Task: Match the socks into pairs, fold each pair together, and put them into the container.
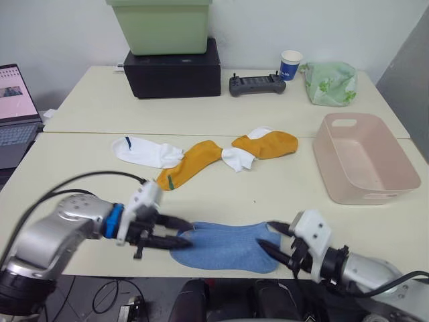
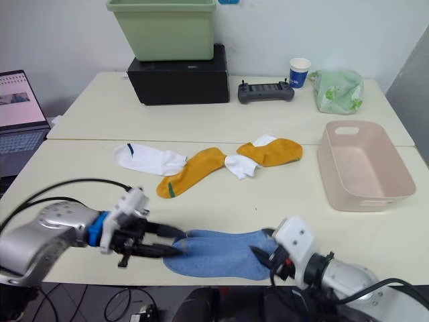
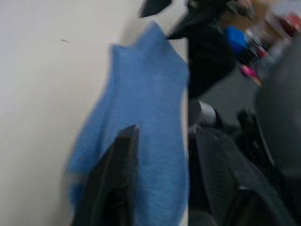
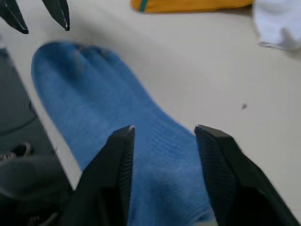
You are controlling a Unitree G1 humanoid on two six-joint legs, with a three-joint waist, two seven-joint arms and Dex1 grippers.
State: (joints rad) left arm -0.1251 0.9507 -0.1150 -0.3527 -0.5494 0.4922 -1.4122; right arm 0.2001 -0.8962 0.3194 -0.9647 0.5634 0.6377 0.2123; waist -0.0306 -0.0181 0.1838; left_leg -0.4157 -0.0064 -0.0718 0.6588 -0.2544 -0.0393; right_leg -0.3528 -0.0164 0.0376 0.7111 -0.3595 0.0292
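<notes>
A pale cream surface [image 1: 268, 114] runs across the room, made of two tabletops set edge to edge with a seam between them. Behind it stands a plain white wall [image 1: 60, 33], evenly lit. A grey panel [image 1: 410, 74] closes the far right corner. Below the near edge, dark floor [image 1: 107, 298] shows with loose black cables [image 1: 110, 295] on it.
</notes>
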